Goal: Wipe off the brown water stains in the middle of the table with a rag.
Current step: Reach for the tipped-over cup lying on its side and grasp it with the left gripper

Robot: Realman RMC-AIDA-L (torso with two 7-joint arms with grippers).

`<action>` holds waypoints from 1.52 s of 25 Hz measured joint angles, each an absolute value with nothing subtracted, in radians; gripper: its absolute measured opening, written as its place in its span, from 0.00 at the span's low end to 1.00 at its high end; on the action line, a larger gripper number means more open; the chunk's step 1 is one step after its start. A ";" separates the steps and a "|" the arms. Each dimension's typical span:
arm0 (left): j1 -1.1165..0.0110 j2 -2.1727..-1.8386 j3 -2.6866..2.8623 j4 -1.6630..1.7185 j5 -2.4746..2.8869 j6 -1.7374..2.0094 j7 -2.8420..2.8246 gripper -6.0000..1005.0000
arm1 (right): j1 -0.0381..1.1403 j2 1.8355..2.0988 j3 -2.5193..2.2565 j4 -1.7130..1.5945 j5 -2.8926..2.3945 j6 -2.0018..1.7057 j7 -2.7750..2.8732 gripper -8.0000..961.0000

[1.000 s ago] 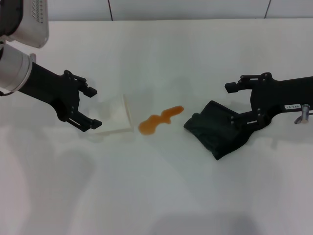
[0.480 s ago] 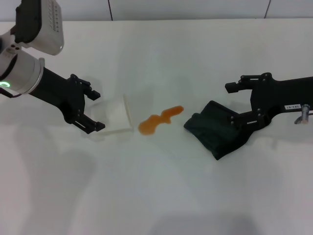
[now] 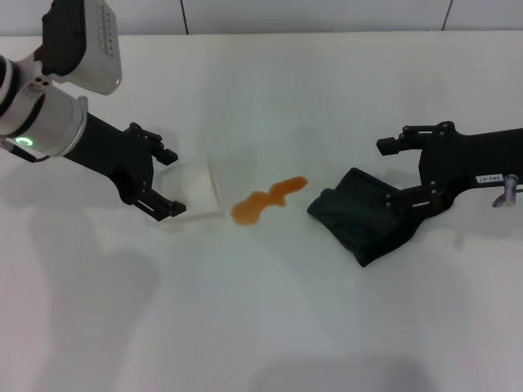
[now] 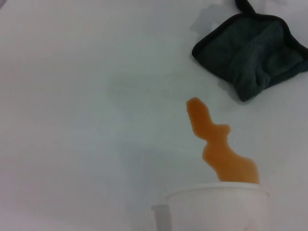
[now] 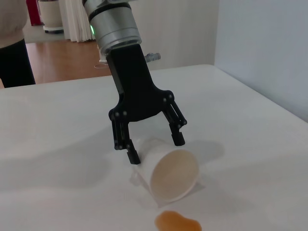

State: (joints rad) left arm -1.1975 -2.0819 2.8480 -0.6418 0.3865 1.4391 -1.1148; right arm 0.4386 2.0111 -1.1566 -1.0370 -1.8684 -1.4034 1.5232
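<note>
Two grippers in play. Left gripper has advanced over the last second from clear of the tipped paper cup to straddling its base end, fingers spread wide to either side; the right wrist view confirms the fingers flank the cup without closing. Cup lies on its side, mouth toward the spill. Right gripper unchanged: fingers apart, lower one hovering above the rag, upper one above it and clear of the cloth, nothing clamped.

Reading: the cup looks set to be picked up or moved aside first; wiping has not begun. Brown water stains sit intact near the middle of the table, a wavy orange-brown streak with the rounder blob touching or just beside the cup's mouth, the narrow end pointing toward the rag but apart from it. Rag is dry-looking, dark, folded, between stain and right arm.

Surface: plain smooth white top, glossy enough to carry soft shadows of both arms. Room: right wrist view shows wooden floor, pale wall, white curtain and part of a standing person beyond the table edge.
</note>
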 joint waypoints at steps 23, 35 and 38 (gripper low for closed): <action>-1.184 -2.083 2.847 -0.591 0.400 1.381 -1.131 0.89 | 0.437 2.009 -1.157 -1.037 -1.868 -1.402 1.522 0.88; -1.182 -2.084 2.847 -0.563 0.400 1.334 -1.139 0.89 | 0.436 2.009 -1.157 -1.038 -1.868 -1.402 1.522 0.88; -1.183 -2.084 2.847 -0.563 0.400 1.332 -1.139 0.89 | 0.436 2.009 -1.157 -1.038 -1.868 -1.403 1.522 0.88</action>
